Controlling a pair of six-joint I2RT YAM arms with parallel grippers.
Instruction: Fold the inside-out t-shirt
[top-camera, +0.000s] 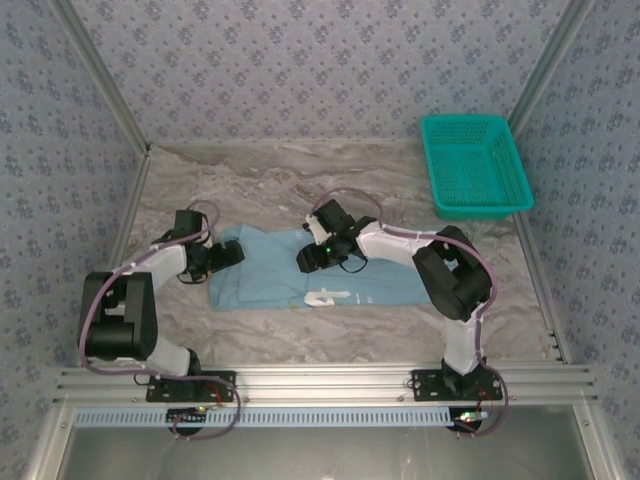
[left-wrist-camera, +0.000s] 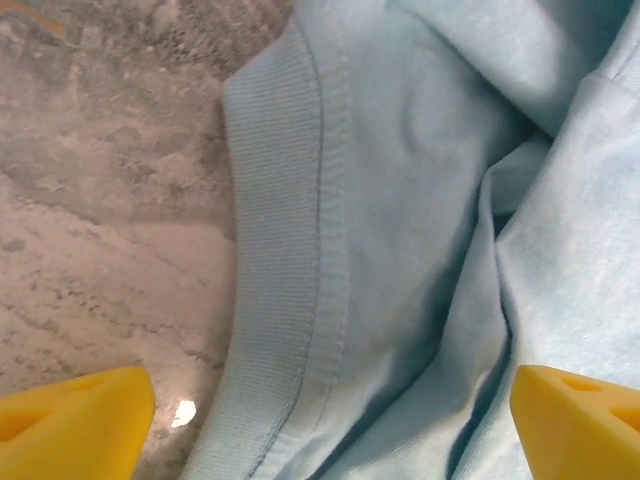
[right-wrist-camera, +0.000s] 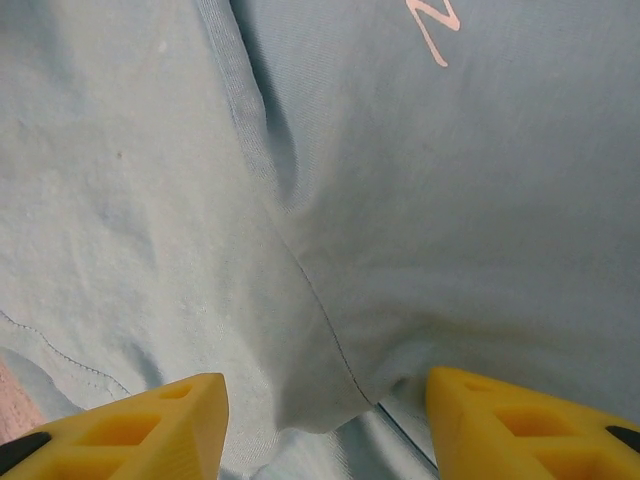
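The inside-out t-shirt (top-camera: 290, 280) is light blue and lies flattened in a wide band across the middle of the table, with white lettering (top-camera: 328, 296) near its front edge. My left gripper (top-camera: 228, 254) hovers at the shirt's left end. In the left wrist view it (left-wrist-camera: 330, 430) stands wide open, its yellow fingertips (left-wrist-camera: 70, 420) straddling the ribbed collar (left-wrist-camera: 275, 250), which has bare table to its left. My right gripper (top-camera: 310, 262) is over the shirt's middle. Seen from the right wrist, it (right-wrist-camera: 325, 430) is open around a raised fold (right-wrist-camera: 340, 390) of cloth, with lettering (right-wrist-camera: 435, 30) above.
A teal mesh basket (top-camera: 468, 121) stands at the back right corner of the marbled table (top-camera: 300, 180). Patterned walls close in the back and both sides. Bare tabletop lies behind and in front of the shirt.
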